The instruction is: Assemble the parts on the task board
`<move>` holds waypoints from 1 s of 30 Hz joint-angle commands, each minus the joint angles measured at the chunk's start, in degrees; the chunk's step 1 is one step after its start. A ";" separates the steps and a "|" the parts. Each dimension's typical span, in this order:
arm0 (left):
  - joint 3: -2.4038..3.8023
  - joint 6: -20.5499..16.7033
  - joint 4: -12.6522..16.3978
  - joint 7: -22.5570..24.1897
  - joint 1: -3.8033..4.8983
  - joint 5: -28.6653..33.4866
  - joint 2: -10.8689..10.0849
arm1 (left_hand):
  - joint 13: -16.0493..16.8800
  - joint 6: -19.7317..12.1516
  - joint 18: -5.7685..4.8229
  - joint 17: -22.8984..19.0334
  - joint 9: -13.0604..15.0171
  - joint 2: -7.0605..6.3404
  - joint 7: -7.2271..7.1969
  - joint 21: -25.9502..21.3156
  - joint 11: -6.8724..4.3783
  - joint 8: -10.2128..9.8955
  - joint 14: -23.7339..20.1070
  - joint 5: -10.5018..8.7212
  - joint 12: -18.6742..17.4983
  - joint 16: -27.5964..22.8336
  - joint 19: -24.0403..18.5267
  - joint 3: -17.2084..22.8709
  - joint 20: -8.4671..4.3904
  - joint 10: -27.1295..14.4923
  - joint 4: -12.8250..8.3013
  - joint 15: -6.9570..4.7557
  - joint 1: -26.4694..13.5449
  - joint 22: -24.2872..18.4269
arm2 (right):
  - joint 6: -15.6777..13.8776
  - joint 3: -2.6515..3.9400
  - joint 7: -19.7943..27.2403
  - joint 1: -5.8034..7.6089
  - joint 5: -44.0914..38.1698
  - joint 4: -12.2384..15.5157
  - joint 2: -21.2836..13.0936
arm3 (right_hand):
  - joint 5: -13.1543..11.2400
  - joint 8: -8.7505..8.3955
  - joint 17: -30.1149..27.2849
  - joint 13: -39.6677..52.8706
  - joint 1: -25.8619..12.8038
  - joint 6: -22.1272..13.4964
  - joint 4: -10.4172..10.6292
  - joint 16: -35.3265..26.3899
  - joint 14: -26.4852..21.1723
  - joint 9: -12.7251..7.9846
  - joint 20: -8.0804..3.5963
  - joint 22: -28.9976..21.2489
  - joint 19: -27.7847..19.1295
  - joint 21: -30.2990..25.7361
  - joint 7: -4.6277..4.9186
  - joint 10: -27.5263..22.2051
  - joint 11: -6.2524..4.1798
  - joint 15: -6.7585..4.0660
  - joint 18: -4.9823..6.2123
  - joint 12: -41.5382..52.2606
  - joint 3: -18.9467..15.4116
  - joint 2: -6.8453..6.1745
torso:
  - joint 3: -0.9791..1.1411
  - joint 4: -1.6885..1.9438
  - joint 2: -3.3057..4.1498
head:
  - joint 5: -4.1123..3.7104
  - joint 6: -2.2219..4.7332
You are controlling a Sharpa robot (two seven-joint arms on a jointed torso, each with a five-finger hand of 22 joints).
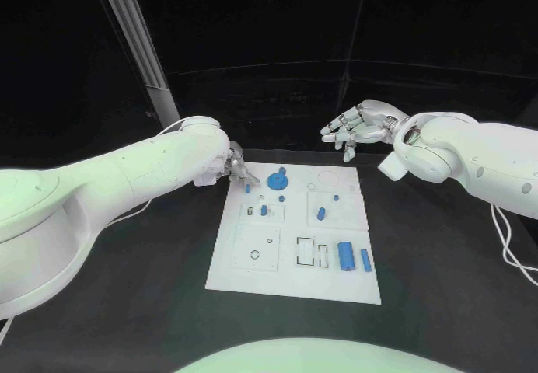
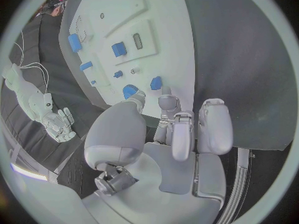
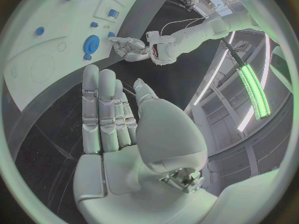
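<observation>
The white task board [image 1: 337, 284] lies in the middle of the black table with several blue parts on it. A round blue disc [image 1: 279, 183] sits near its far edge, with a small blue piece [image 1: 248, 187] to its left. My left hand [image 1: 238, 167] hovers at the board's far left corner, its fingertips [image 2: 165, 92] right by that small piece [image 2: 156, 82] and the disc [image 2: 128, 90]; nothing is held. My right hand [image 1: 361, 124] is raised beyond the board's far right corner, fingers spread and empty. The right wrist view shows its straight fingers [image 3: 102, 109] and the disc [image 3: 91, 44].
Two blue cylinders [image 1: 347, 254] [image 1: 365, 260] lie side by side on the board's near right. Small blue pieces [image 1: 263, 210] [image 1: 321, 213] stand mid-board. A grey post [image 1: 146, 62] rises behind the left arm. White cables [image 1: 510, 241] hang from the right arm.
</observation>
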 commanded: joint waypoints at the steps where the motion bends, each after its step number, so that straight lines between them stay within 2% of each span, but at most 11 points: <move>1: 0.01 -0.19 0.09 1.36 0.05 -0.59 0.11 | 0.04 0.54 0.31 15.09 -0.12 0.58 -0.12 0.34 -0.05 -0.33 6.06 -0.24 0.28 0.18 0.39 -0.36 0.18 0.28 -0.02 0.29 0.23 0.08 | 0.56 0.02 0.55 0.12 -0.09 -0.09 0.11 | 0.20 0.37 0.09 -0.04 -0.04 -0.50 0.21 -0.35 -0.17 -0.04 0.25 -0.09 -0.03 -0.25 0.08 -0.51 -0.08 -0.01 0.28 -0.26 0.21 0.17 | 0.00 0.03 0.04 | -0.01 -0.02; 20: 0.00 2.09 0.23 1.62 0.00 -0.58 0.40 | -0.23 1.74 0.28 15.09 -0.84 2.31 -0.20 0.40 -0.13 -1.50 6.06 -0.23 0.32 0.18 0.47 -1.20 0.13 0.28 -1.85 0.23 4.83 0.39 | 0.98 0.02 0.42 0.12 -0.13 -0.27 0.40 | 0.20 0.37 0.09 -0.04 -0.04 -0.50 0.21 -0.35 -0.17 -0.04 0.25 -0.09 -0.03 -0.25 0.08 -0.51 -0.08 -0.01 0.28 -0.26 0.21 0.17 | -0.02 0.02 0.01 | 0.03 -0.39; 30: 0.00 2.05 0.31 1.42 -0.04 -0.58 0.44 | -0.30 2.06 0.27 15.09 -0.87 2.52 -0.27 0.43 -0.18 -1.55 6.06 -0.23 0.30 0.18 0.50 -1.16 0.11 0.27 -2.32 0.20 5.67 0.48 | 1.11 0.02 0.39 0.12 -0.13 -0.26 0.48 | 0.22 0.39 0.12 -0.03 0.01 -0.52 0.22 -0.37 -0.16 -0.04 0.25 -0.12 0.00 -0.29 0.09 -0.52 -0.07 -0.01 0.29 -0.23 0.21 0.20 | 0.00 0.04 0.01 | -0.01 -0.31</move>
